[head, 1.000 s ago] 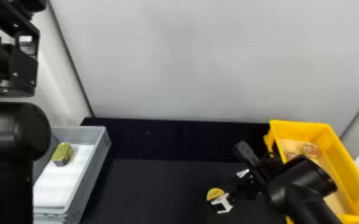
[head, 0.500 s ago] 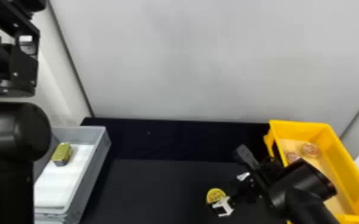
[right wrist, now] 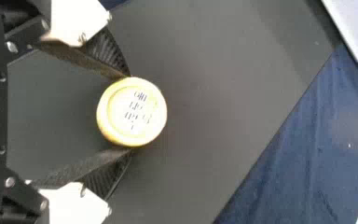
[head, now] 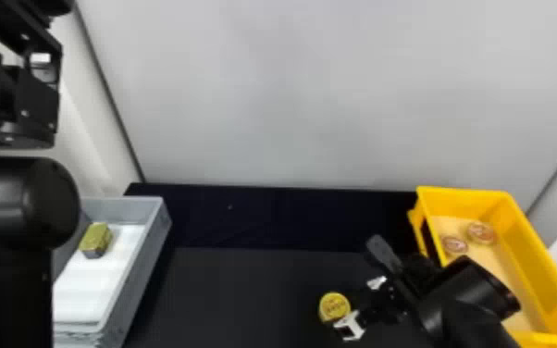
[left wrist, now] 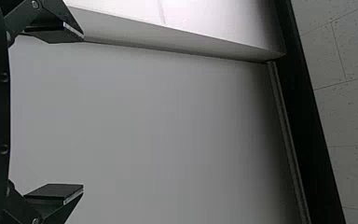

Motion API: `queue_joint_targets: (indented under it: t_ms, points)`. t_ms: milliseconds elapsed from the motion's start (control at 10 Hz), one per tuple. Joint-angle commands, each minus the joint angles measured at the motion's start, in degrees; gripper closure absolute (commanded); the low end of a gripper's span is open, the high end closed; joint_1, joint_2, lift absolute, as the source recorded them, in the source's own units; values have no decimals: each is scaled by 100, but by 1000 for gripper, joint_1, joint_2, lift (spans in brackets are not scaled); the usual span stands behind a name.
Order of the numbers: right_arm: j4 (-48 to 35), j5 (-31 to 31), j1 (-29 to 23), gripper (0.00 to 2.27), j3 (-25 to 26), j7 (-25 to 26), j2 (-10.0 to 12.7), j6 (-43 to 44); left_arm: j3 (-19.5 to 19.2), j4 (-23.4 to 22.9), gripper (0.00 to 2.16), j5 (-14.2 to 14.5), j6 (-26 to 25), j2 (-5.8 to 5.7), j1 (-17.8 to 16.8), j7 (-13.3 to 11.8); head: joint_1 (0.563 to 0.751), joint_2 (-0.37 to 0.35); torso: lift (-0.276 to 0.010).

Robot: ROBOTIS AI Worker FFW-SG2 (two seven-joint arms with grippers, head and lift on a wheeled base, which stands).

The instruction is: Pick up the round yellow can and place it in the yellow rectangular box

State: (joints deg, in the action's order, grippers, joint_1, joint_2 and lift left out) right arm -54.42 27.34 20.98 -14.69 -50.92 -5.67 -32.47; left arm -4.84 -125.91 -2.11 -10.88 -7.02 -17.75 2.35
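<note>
The can, round and yellow with dark print on its lid, stands upright between the right gripper's fingertips, not yet gripped. The box, yellow, rectangular and open-topped, sits level to the right of that gripper.

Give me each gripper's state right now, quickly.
Left gripper: open, with nothing between its flat black fingers.
Right gripper: closing around the round yellow can, one fingertip to either side.
</note>
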Motion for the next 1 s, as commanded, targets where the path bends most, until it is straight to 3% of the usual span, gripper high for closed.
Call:
queue_joint_targets:
  t_ms: [0,400,900]
  points:
    - [-174,79,-68,934,-220,141,-75,-86,-26,-57,140,0,-37,-46,26,-7,663,54,10]
    - [-1211,150,-534,928,-140,-131,-154,-631,-43,-127,140,35,-125,-90,140,-24,663,54,10]
    - [-3944,493,-1096,926,-8,-597,-365,-2117,18,-162,140,53,-345,-160,167,-33,663,54,10]
